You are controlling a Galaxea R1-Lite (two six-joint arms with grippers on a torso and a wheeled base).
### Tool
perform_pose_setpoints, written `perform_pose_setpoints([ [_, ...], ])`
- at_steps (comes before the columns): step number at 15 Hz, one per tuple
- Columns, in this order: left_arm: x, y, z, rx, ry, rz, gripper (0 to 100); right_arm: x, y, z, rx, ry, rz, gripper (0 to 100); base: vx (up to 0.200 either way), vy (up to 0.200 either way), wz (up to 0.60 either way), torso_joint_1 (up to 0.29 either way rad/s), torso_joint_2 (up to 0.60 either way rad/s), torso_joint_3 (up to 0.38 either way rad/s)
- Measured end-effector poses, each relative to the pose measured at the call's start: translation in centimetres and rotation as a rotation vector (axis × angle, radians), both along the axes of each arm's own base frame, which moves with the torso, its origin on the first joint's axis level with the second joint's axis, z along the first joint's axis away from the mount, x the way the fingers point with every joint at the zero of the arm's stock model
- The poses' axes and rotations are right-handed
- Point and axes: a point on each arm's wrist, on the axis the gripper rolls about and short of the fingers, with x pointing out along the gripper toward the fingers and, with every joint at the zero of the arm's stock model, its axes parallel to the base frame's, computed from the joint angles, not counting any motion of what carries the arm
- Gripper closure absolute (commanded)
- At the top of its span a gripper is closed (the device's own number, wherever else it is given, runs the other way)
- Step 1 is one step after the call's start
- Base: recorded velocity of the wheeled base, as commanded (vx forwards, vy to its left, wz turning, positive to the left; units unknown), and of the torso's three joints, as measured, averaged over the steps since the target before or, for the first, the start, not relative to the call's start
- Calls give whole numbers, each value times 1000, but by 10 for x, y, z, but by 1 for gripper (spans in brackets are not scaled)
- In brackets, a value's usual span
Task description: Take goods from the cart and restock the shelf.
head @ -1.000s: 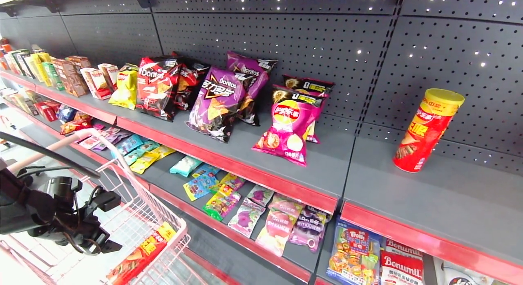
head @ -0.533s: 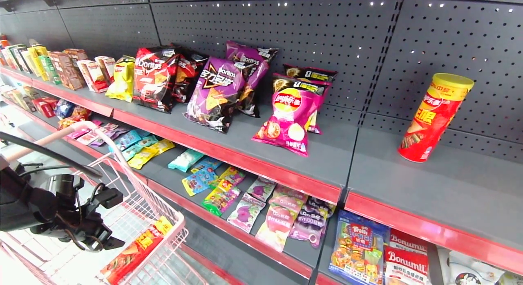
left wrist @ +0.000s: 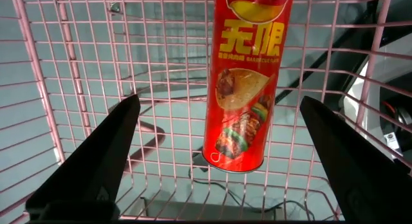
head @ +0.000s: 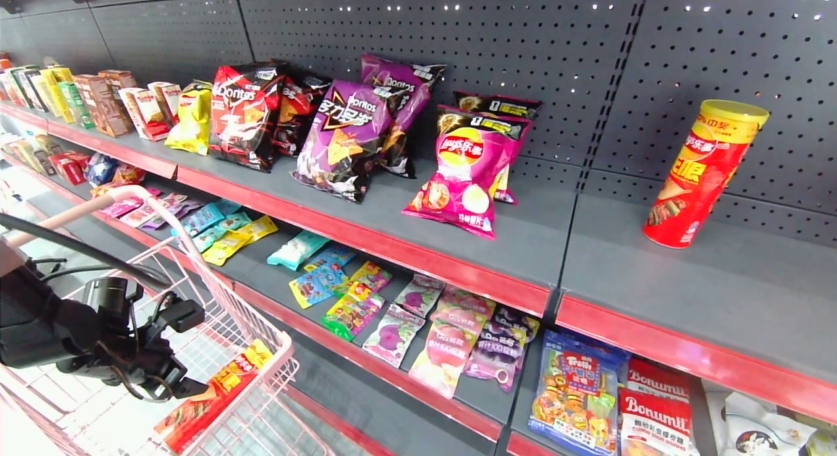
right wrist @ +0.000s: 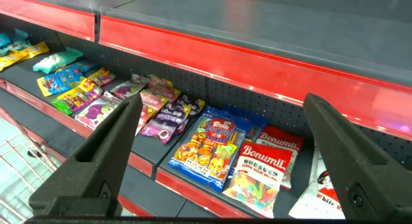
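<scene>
Inside the cart [head: 196, 260], the left claw [head: 186, 348] is hanging over the wire floor with its fingers spread wide and released, gripping nothing. In the left wrist view, the left claw [left wrist: 219, 100] is framing a red chip can [left wrist: 238, 89] that is lying flat on the cart's pink wire bottom [left wrist: 77, 69], with both fingers staying apart from the can's sides. In the head view the same chip can [head: 209, 397] is resting along the cart's wall on the shelf side.

Outside the cart, the right claw [right wrist: 222, 108] is also gaping open and empty, facing candy packets [right wrist: 215, 150] on the lower shelf level.

Just beyond the cart, those flat candy packets [head: 392, 332] are lying in rows on the lower level. Above and beyond the cart, the upper shelf board [head: 458, 246] is carrying chip bags: a red-and-black bag [head: 242, 112], a purple bag [head: 340, 139] and a pink bag [head: 461, 181], all leaning back. Farthest from the cart, a second red can with a yellow lid [head: 703, 175] is standing alone against the pegboard back.
</scene>
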Motion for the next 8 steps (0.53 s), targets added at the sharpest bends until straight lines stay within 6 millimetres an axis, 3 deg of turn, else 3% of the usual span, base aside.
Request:
perform_pose_setpoints([
  [5, 0, 0, 0, 1, 3, 1, 0, 0, 0, 0, 0, 0, 1, 0, 0, 0, 0, 0, 0, 0],
  [8, -1, 0, -1, 0, 7, 3, 0, 0, 0, 0, 0, 0, 1, 0, 0, 0, 0, -177, 404, 229],
])
